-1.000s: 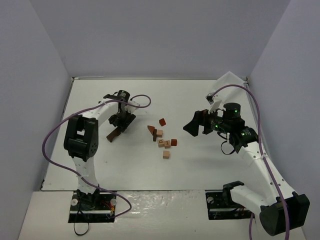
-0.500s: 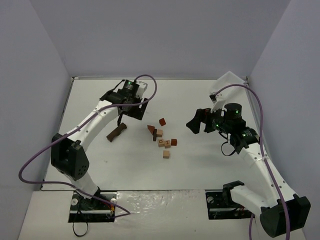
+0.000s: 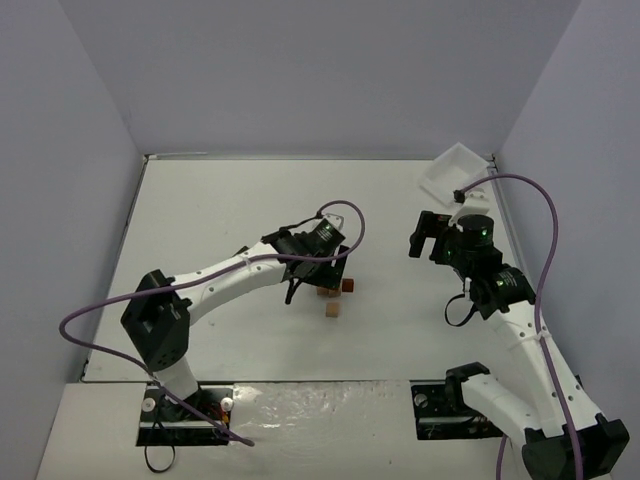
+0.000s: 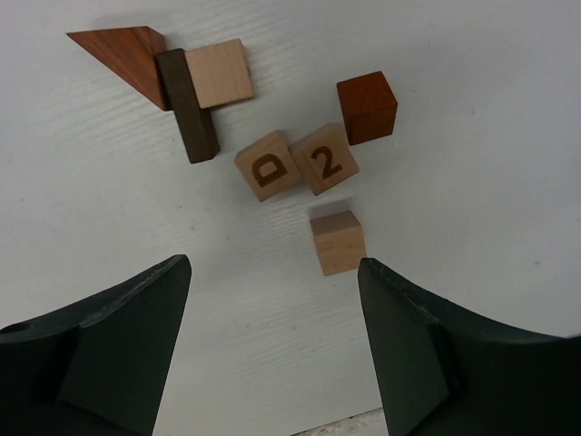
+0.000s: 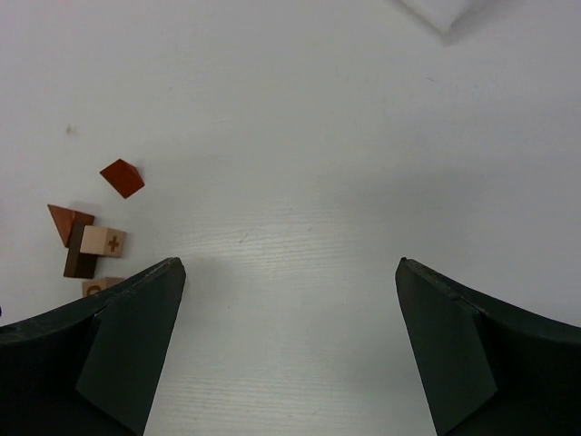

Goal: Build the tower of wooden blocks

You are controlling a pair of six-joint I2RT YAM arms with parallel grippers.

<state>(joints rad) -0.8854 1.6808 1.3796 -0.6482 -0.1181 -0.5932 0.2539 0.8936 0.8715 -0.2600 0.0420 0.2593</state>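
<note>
In the left wrist view the wood blocks lie on the white table. The tower is a low cluster: a red-brown wedge (image 4: 123, 50), a dark brown bar (image 4: 188, 104) and a pale cube (image 4: 220, 73), all touching. Close by, a "D" cube (image 4: 269, 165) touches a "2" cube (image 4: 324, 159). A red-brown cube (image 4: 367, 107) and a plain tan cube (image 4: 339, 242) lie apart. My left gripper (image 4: 272, 268) (image 3: 318, 265) hovers open over them, holding nothing. My right gripper (image 5: 290, 263) (image 3: 425, 235) is open and empty, well to the right of the blocks (image 5: 102, 241).
A white plastic tray (image 3: 455, 165) sits at the back right corner, and its edge (image 5: 445, 11) shows in the right wrist view. Grey walls close in the table on three sides. My left arm (image 3: 230, 275) stretches across the left middle.
My left arm swung from the back left to above the block cluster, leaving a dark brown piece on the table. My right gripper drew back to the right.
</note>
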